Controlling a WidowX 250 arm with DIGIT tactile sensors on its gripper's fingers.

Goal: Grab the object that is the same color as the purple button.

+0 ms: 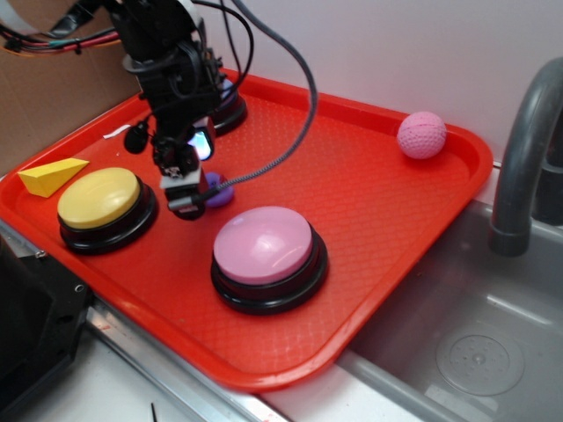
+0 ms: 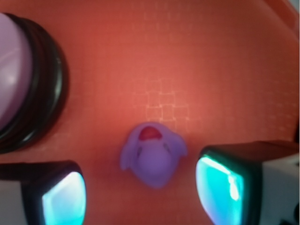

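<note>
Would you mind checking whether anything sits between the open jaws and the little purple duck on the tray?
Nothing visible does. In the wrist view the purple duck lies on bare red tray between the two fingers of the gripper, apart from both. The pink button sits off to one side, clear of the gap.

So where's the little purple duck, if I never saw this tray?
Find the red tray, then the yellow button and the pink button near its front. The purple duck sits between them, under the gripper: tiny, with a red beak.

Black arm (image 1: 171,70), grey cable (image 1: 295,105)
</note>
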